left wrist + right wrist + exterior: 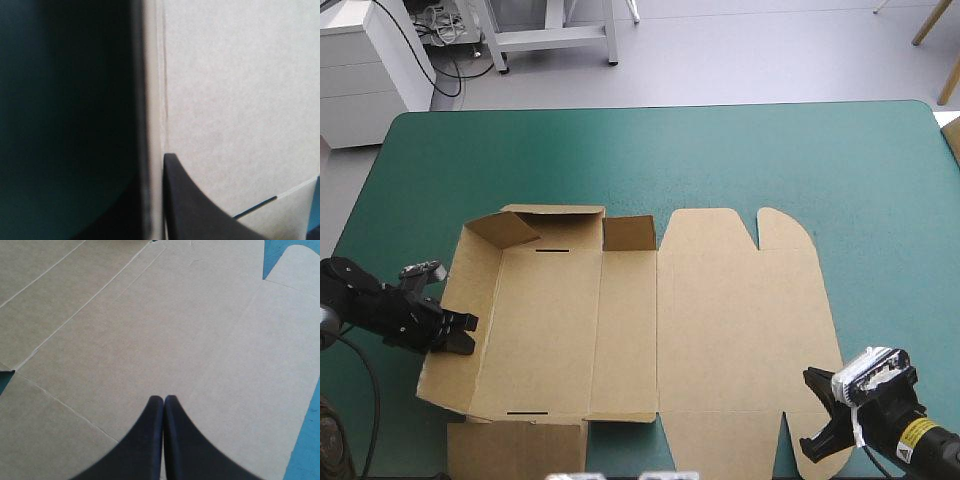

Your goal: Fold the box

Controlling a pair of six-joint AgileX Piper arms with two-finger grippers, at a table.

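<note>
The brown box (620,320) lies partly formed on the teal-green cover. Its left wall (455,300) and far wall (552,228) stand raised, and the lid (740,320) lies flat to the right. My left gripper (463,333) is shut on the left wall. In the left wrist view that wall (150,100) runs edge-on, with one black finger (200,215) on the inner side and the other hidden behind the board. My right gripper (817,415) hangs by the lid's near right corner. It is shut (164,399), with the lid board (175,315) ahead of and under it.
A flat flap of the box (515,450) reaches the table's near edge at the left. Bare teal-green cover (770,150) lies between the box and the far edge. A white cabinet (370,60) stands beyond the far left corner.
</note>
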